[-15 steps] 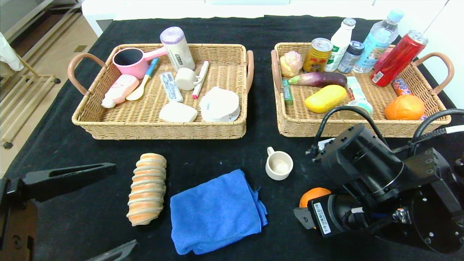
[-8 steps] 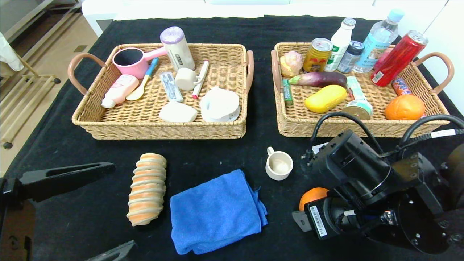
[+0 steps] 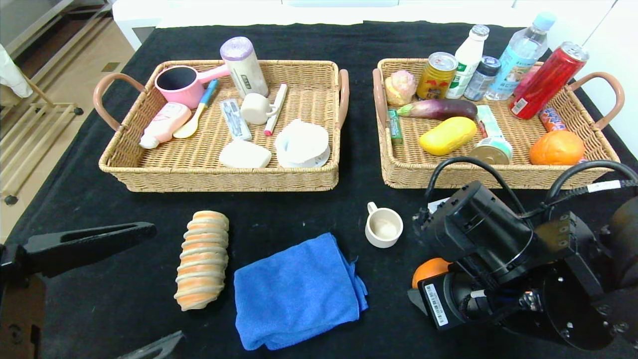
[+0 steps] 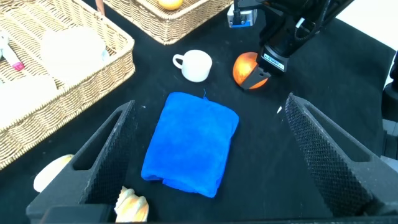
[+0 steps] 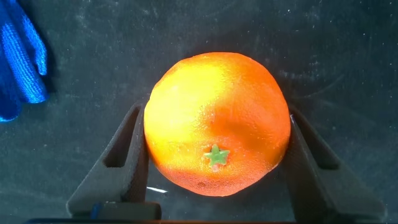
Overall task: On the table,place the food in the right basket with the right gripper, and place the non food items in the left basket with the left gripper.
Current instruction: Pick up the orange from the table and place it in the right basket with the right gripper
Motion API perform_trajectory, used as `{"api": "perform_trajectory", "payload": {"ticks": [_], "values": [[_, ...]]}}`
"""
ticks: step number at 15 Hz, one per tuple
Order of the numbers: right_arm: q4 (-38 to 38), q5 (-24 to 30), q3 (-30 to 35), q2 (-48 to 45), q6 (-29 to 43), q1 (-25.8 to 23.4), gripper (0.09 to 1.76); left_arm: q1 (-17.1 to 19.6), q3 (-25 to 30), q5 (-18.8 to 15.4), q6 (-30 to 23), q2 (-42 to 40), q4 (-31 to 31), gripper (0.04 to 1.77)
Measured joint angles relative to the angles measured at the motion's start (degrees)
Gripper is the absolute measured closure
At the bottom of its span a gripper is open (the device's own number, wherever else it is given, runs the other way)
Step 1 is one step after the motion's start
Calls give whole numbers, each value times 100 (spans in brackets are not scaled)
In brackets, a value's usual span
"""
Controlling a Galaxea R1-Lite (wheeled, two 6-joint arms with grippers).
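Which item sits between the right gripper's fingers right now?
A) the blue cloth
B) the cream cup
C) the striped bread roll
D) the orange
D: the right wrist view shows the orange on the table between the right gripper fingers, which press against both its sides.

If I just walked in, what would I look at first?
Probably the round orange on the black table, with the right gripper closing its two black fingers around it. Next, the folded bright blue cloth lies near the front, and behind it stand two wicker baskets packed with things.
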Motion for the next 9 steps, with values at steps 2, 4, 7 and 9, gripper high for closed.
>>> {"api": "perform_trajectory", "payload": {"ticks": [2,4,7,9], "values": [[0,0,6,0,-2,-1,61,0,0,-2,0,1,-1,9],[-4,0,11,0,-2,-1,61,0,0,-2,2,1,0,9],[2,0,11,0,0,0,61,0,2,-2,5,1,0,9],[2,0,11,0,0,-1,61,0,10,0,10,4,-1,9]]}}
